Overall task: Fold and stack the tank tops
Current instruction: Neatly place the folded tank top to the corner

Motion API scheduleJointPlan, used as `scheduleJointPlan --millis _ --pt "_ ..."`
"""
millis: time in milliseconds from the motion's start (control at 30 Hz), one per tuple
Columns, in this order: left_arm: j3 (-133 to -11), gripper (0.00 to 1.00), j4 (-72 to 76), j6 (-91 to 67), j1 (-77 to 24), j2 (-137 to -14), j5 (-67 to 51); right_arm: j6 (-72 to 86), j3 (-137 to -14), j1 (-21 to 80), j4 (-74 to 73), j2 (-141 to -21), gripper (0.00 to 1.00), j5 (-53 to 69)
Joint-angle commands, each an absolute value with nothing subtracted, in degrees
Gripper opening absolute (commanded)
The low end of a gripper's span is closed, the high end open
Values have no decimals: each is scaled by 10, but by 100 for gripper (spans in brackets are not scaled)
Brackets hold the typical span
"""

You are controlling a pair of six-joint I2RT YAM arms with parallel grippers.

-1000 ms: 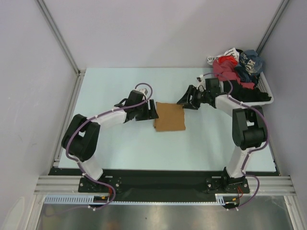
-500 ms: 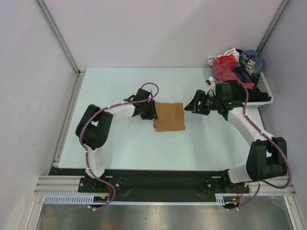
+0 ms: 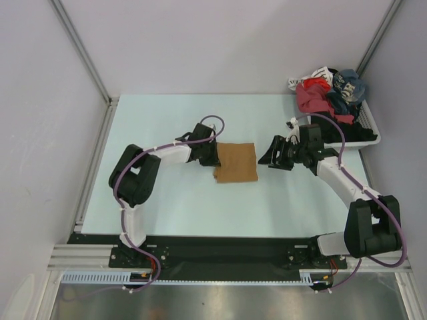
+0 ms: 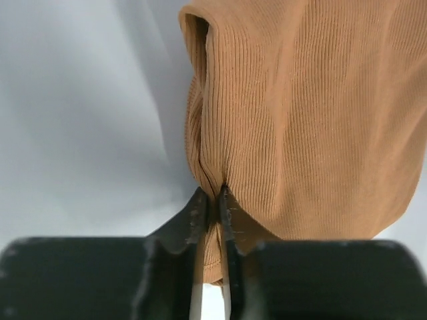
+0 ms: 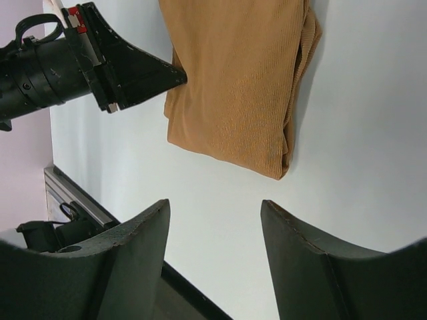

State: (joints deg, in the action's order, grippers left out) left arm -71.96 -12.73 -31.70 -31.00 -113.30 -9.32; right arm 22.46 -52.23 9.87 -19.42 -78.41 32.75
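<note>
Left gripper (image 3: 215,159): jaws pinched tight on the left edge of the folded tan tank top (image 3: 237,163), which lies flat mid-table (image 3: 167,193). Right gripper (image 3: 263,159): just right of the top, clear of it, jaws spread wide. White basket (image 3: 371,139) of heaped clothes in the far right corner.

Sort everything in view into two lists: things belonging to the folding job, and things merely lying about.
Job: folded tan tank top; left tool, shut on its edge; right tool, open, nearby.
Lying about: white basket; heap of mixed clothes in it.
</note>
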Motion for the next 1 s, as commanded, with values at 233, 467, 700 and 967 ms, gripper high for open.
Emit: scheduleJointPlan --millis 233,467,700,967 --pt "-628 0 -105 -323 -164 -1044 -94 230 -516 96 -182 -759 63 324" --pt "-388 0 44 -408 77 -866 -134 242 -518 107 -166 -766 63 333" --pt "-196 0 57 -502 162 -703 -9 243 -526 127 -172 -767 63 324" --pt "-170 94 -41 -550 182 -531 90 221 -538 100 -220 -730 67 280"
